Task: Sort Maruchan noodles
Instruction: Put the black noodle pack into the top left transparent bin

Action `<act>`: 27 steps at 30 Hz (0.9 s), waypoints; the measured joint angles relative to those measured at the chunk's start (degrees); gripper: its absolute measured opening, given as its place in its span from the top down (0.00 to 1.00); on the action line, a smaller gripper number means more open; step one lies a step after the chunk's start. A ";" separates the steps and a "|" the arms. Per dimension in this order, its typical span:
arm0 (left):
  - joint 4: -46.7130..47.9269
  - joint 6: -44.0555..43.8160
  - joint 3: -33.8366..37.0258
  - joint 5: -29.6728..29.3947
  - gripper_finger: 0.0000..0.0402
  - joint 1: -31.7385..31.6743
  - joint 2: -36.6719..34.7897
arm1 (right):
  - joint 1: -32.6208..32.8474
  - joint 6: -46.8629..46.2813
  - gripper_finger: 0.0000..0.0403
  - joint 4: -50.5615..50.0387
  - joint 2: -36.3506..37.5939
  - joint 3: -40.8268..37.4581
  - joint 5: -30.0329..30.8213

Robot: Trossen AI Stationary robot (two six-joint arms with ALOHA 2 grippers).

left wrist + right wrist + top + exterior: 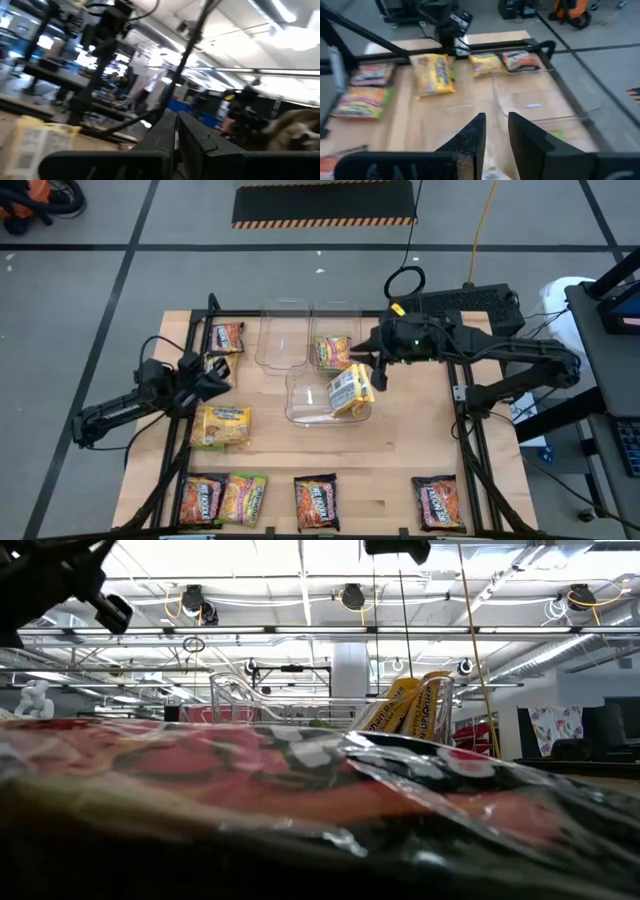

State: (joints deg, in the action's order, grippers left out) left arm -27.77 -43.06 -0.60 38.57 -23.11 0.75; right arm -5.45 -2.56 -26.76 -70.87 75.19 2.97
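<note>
Packets: two yellow in bin, four along front edge.

A robotics lab or workshop is indicated: a grey floor marked with tape lines, a hazard-striped mat, and exposed ceiling ducts are seen.

Yellow noodle packets in a clear bin; pale wood table.

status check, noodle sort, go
Right gripper open above yellow packets leaning in the near clear bin. Left gripper shut, empty, at table's left edge. Yellow packet loose, nothing blocking.
</note>
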 joint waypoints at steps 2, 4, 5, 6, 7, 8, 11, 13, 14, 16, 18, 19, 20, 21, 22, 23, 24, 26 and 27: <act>-1.99 -1.71 0.00 1.89 0.94 0.00 -0.02 | 1.55 -1.81 0.81 -0.99 -0.19 -0.01 -0.01; -2.94 -3.11 -0.02 3.69 0.94 0.00 -0.02 | 3.02 -3.28 0.81 -1.11 -0.93 -0.03 -0.03; -3.26 -3.95 -0.02 4.53 0.94 0.00 -0.01 | 3.68 -3.94 0.81 -0.96 -1.28 -0.03 -0.03; -3.61 -4.81 -0.02 5.35 0.94 0.00 -0.01 | 4.34 -4.19 0.81 -1.07 -1.67 -0.03 -0.03; -3.72 -5.89 -0.02 6.15 0.94 0.00 -0.02 | 5.12 -4.25 0.81 -1.05 -2.36 -0.03 -0.03; -3.67 -6.86 -0.02 6.72 0.94 0.00 -0.01 | 5.72 -4.09 0.81 -0.89 -3.03 -0.02 -0.03; -3.43 -7.92 -0.46 7.14 0.94 0.00 0.00 | 7.18 -2.52 0.81 -1.05 -5.15 -0.03 -0.04; -2.46 -8.04 -1.89 7.25 0.94 0.00 0.00 | 7.74 -0.69 0.81 -1.22 -6.23 -0.03 -0.07; -1.64 -7.93 -3.09 7.19 0.94 0.00 0.00 | 7.87 0.54 0.81 -1.22 -6.58 -0.03 -0.06; 2.16 -6.31 -6.31 6.27 0.94 0.00 0.00 | 7.89 2.15 0.81 -1.20 -6.96 -0.03 -0.06; 9.79 -2.44 -10.80 5.63 0.94 0.00 0.00 | 7.84 2.70 0.81 -1.20 -6.97 -0.03 -0.05; 15.34 0.12 -13.60 5.36 0.94 0.00 0.00 | 7.84 3.00 0.81 -1.18 -6.97 -0.03 -0.06; 21.85 3.07 -16.58 5.05 0.94 0.00 0.00 | 7.82 3.29 0.81 -1.18 -6.80 -0.03 -0.05; 29.25 5.99 -19.80 4.33 0.94 0.00 0.00 | 7.82 3.58 0.81 -1.18 -6.55 -0.03 -0.01; 37.19 8.70 -23.17 2.96 0.94 0.00 0.10 | 7.82 4.02 0.81 -1.08 -6.43 -0.03 -0.03; 44.64 11.20 -26.53 1.28 0.94 0.00 0.56 | 7.82 4.74 0.81 -0.75 -6.35 -0.03 -0.03; 51.20 13.41 -29.77 -0.62 0.94 0.00 1.10 | 7.82 5.55 0.81 -0.41 -6.32 -0.02 -0.03; 62.27 17.26 -35.78 -4.17 0.94 0.00 2.34 | 7.82 7.24 0.81 -0.36 -6.37 -0.03 -0.05; 65.66 18.22 -38.67 -5.58 0.94 0.00 3.17 | 7.82 7.92 0.81 -0.39 -6.39 -0.03 -0.04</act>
State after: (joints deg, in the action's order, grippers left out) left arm 37.89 -24.84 -39.27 33.00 -23.11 3.93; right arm 2.37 5.36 -27.16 -77.26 75.16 2.93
